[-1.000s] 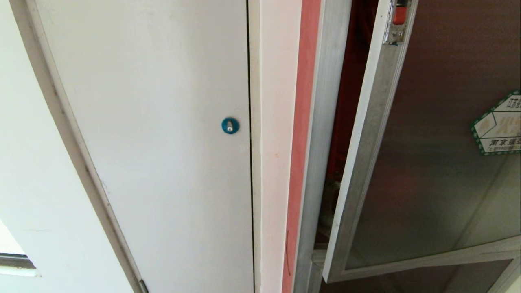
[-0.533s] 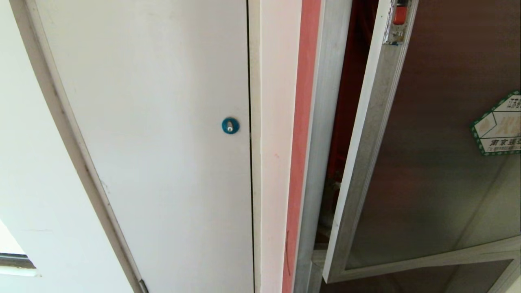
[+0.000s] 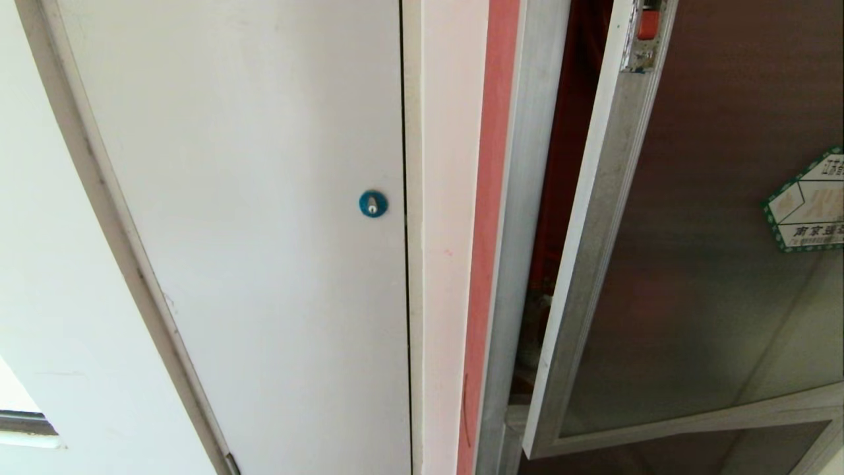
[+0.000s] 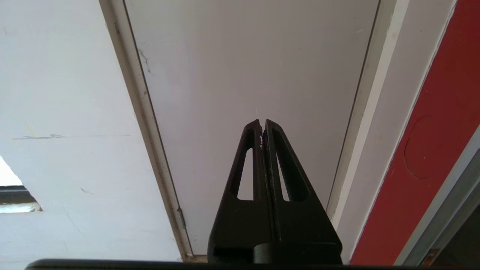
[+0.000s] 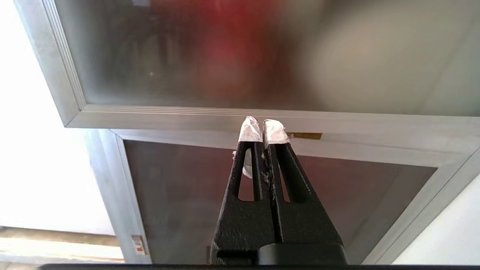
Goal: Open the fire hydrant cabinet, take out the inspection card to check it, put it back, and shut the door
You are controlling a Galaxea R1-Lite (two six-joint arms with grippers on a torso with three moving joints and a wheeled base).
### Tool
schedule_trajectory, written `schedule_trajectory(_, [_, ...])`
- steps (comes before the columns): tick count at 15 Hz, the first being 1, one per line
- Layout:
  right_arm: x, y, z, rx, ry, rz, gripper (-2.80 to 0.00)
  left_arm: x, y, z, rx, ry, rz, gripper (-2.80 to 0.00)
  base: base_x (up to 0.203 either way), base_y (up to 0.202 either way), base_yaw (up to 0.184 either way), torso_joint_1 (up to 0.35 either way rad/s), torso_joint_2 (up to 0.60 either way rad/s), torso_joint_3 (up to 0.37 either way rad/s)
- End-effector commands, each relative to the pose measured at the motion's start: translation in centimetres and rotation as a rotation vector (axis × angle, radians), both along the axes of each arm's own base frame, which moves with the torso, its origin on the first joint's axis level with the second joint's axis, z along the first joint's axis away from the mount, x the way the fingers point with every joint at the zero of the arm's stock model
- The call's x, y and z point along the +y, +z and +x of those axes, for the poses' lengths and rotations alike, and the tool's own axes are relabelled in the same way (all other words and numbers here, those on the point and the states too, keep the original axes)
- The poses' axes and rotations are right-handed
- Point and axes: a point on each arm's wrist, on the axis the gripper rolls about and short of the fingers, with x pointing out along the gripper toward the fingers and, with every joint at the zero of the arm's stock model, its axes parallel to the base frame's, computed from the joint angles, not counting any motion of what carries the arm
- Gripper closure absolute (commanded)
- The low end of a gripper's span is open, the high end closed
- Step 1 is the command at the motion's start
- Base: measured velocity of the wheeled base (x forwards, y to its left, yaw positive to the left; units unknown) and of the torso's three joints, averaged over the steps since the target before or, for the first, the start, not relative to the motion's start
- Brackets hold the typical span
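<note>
From the head view you see no arm at all. The door (image 3: 692, 264) of the fire hydrant cabinet (image 3: 521, 198) stands ajar, its latch edge swung out from the aluminium frame, with a dark red gap of interior showing between them. The small red latch (image 3: 647, 25) sits at the top of the door's edge, and the green-bordered sticker (image 3: 808, 201) lies on the tinted glass at the far right. Left of the cabinet you have a red strip (image 3: 488, 231), then the plain white door (image 3: 264, 231) with its blue round lock (image 3: 373, 203). You cannot see the inspection card in this view.

In the left wrist view, the left gripper (image 4: 261, 122) has its jaws pressed together and holds nothing. Ahead of the tips you see only the white door (image 4: 255, 56); the red strip (image 4: 423, 150) runs off to one side of the jaws.

In the right wrist view, the right gripper (image 5: 263, 127) is closed too, empty, its fingertips (image 5: 250, 131) wrapped in white tape. Just beyond the tips lies the door's lower aluminium rail (image 5: 356, 125), with the tinted glass (image 5: 243, 52) past it, though you cannot tell whether the tips touch the rail. Nearer the jaws sits a smaller dark glass door (image 5: 180, 195). The card does not show here either.
</note>
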Motion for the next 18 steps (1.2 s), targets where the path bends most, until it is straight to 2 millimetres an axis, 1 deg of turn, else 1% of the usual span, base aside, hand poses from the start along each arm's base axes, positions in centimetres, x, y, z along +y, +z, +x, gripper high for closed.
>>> schedule_trajectory(1, [0.0,0.0,0.0,0.001,0.001,0.008,0.0,0.0,-0.5,0.2,0.02,-0.001,0.0,0.0,0.0,0.0,0.0,0.0,0.0,0.0])
schedule_trajectory(4, [0.0,0.0,0.0,-0.002,-0.018,0.099,0.0,0.0,-0.5,0.2,0.02,0.0,0.001,0.0,0.0,0.0,0.0,0.0,0.0,0.0])
schedule_trajectory(11, [-0.1,0.1,0.0,-0.004,-0.031,0.105,0.0,0.0,-0.5,0.1,0.017,0.0,0.011,0.0,0.0,0.0,0.0,0.0,0.0,0.0])
schedule_trajectory(13, [-0.1,0.1,0.0,-0.004,-0.033,0.105,0.0,0.0,0.8,-0.2,-0.036,-0.012,0.017,0.0,0.0,0.0,0.0,0.0,0.0,0.0])
schedule_trajectory(15, [-0.1,0.1,0.0,-0.004,-0.033,0.105,0.0,-0.2,3.8,-1.0,-0.114,-0.103,0.025,0.0,0.0,0.0,0.0,0.0,0.0,0.0])
schedule_trajectory(16, [-0.1,0.1,0.0,-0.004,-0.033,0.105,0.0,-0.3,5.0,-0.8,-0.103,-0.152,0.028,0.0,0.0,0.0,0.0,0.0,0.0,0.0])
schedule_trajectory(18, [-0.1,0.1,0.0,-0.004,-0.031,0.105,0.0,-0.5,7.7,0.7,-0.028,-0.225,0.014,0.0,0.0,0.0,0.0,0.0,0.0,0.0])
